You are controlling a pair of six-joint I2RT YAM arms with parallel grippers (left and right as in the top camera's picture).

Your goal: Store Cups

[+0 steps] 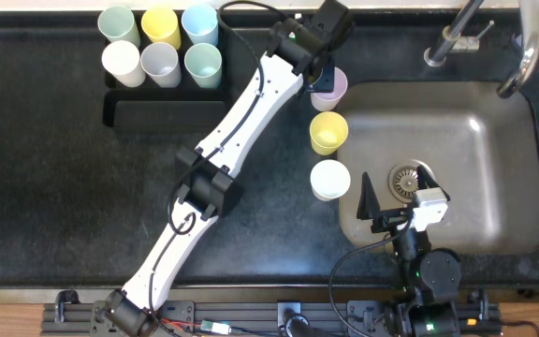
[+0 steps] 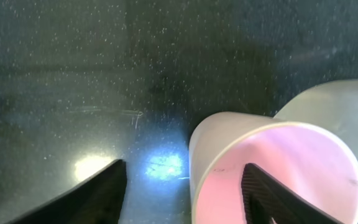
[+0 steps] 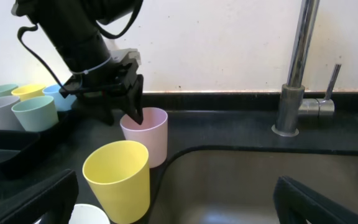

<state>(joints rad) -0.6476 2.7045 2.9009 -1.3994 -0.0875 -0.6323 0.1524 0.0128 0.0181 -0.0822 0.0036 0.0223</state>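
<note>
A pink cup [image 1: 330, 89] stands upright on the black counter at the sink's far left corner. A yellow cup [image 1: 328, 132] and a white cup [image 1: 330, 179] stand in a row nearer than it. My left gripper [image 1: 320, 71] is open at the pink cup [image 2: 272, 168], one finger [image 2: 275, 196] inside it and the other [image 2: 95, 193] outside, the cup's wall between them. From the right wrist, that gripper [image 3: 124, 102] dips into the pink cup [image 3: 148, 138] behind the yellow cup [image 3: 118, 177]. My right gripper [image 1: 374, 208] hangs open over the sink, holding nothing.
A black tray [image 1: 148, 113] at the counter's far left holds several upright cups [image 1: 162, 45]. The steel sink [image 1: 480, 140] fills the right side, with a faucet [image 1: 457, 36] behind it. The left arm [image 1: 241, 122] crosses the counter diagonally.
</note>
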